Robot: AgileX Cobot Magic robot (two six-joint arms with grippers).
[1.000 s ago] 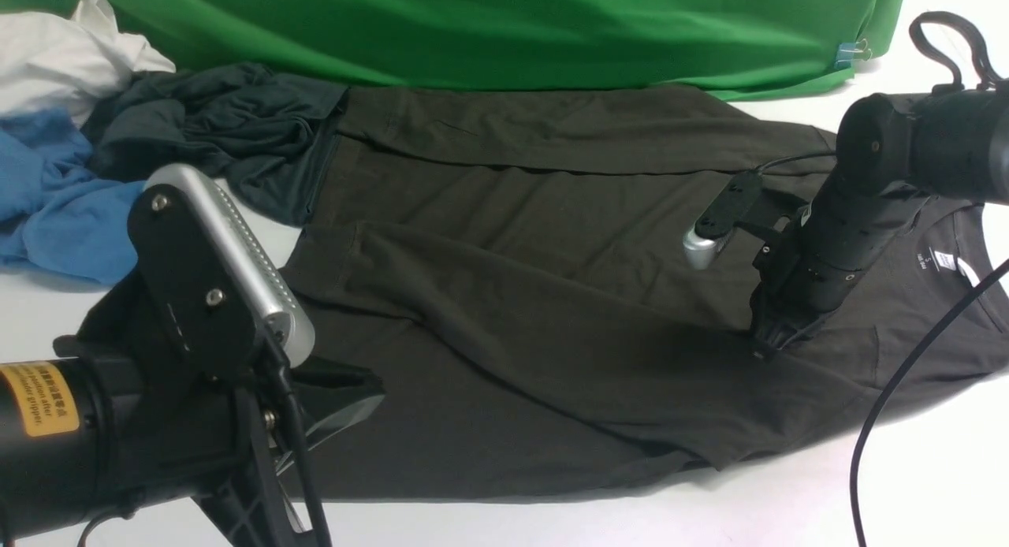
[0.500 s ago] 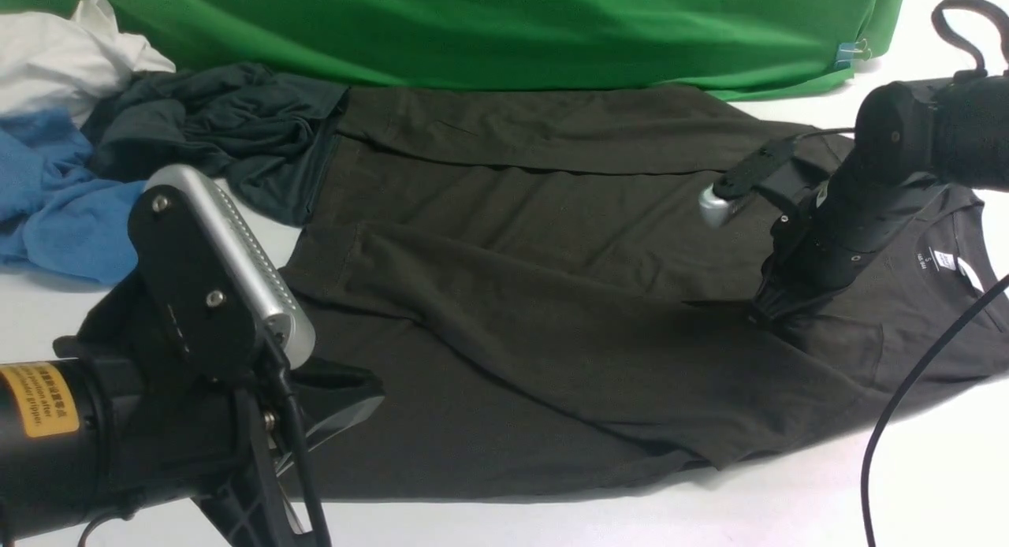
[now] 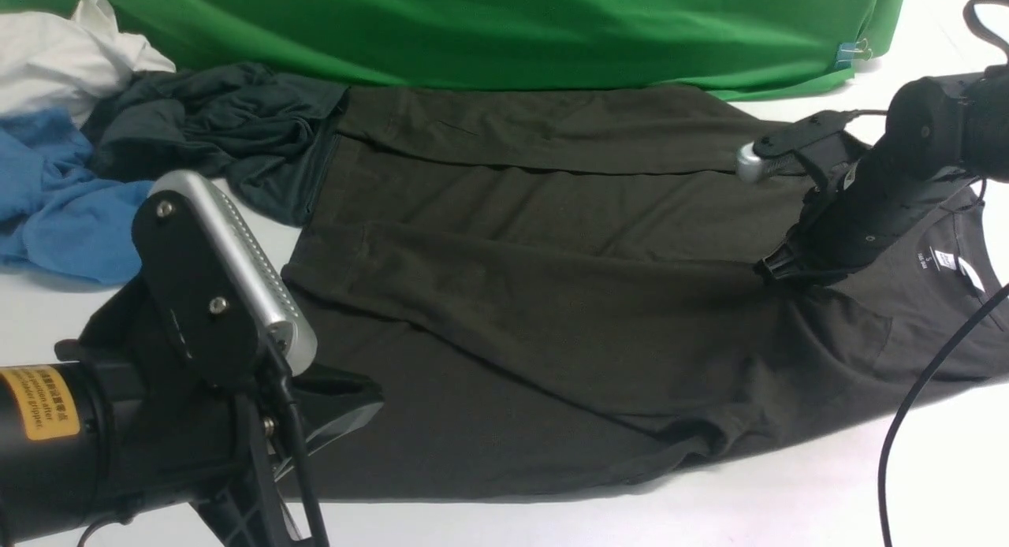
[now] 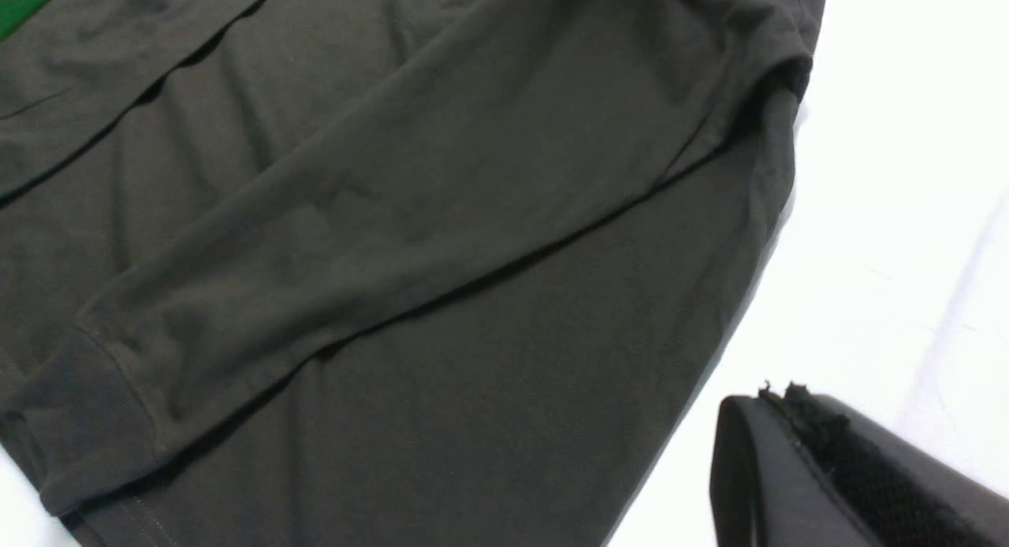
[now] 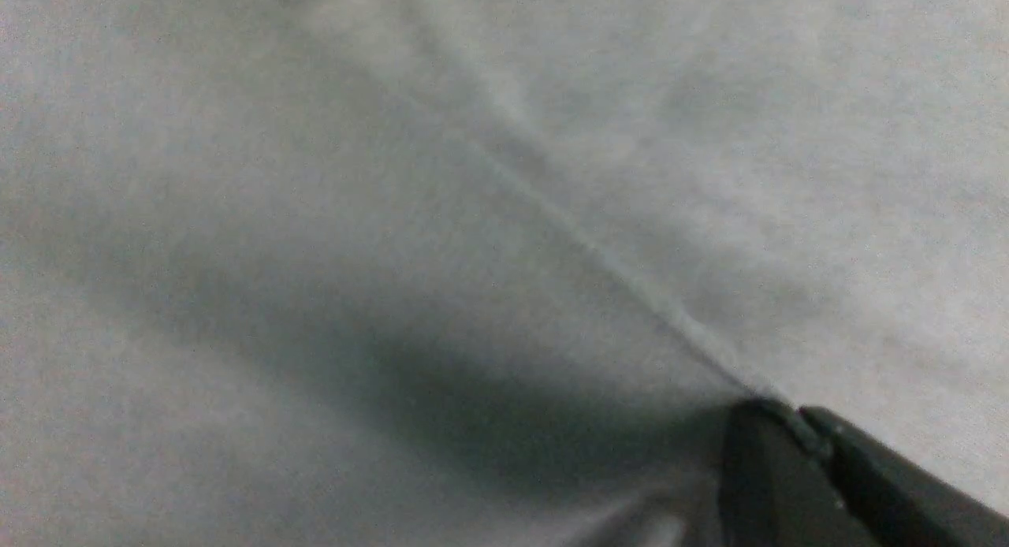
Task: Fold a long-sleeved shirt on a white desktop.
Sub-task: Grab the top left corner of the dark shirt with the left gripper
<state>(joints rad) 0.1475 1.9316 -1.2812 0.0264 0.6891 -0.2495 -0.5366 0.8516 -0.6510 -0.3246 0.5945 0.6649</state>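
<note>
The dark olive-charcoal long-sleeved shirt (image 3: 512, 295) lies spread on the white desktop (image 3: 788, 500), collar and white neck label (image 3: 946, 261) at the right. One sleeve is folded across the body, cuff towards the left. My right gripper (image 3: 772, 269) is shut on a pinch of the shirt near the shoulder; in the right wrist view a taut crease in the shirt (image 5: 394, 216) runs into the right gripper (image 5: 792, 421). My left gripper (image 3: 347, 405) hovers at the shirt's near left corner. In the left wrist view the left gripper (image 4: 776, 397) is shut on nothing over the desktop (image 4: 906, 176) beside the shirt (image 4: 394, 216).
A green cloth backdrop (image 3: 512, 27) closes off the back. At the far left lie a blackish-teal garment (image 3: 221, 129), a blue garment (image 3: 55, 208) and a white cloth (image 3: 63, 58). A black cable (image 3: 914, 397) hangs at the right.
My right gripper has moved back and to the right with the pinched cloth, drawing the sleeve fold along and bunching the near hem. The left arm has barely moved.
</note>
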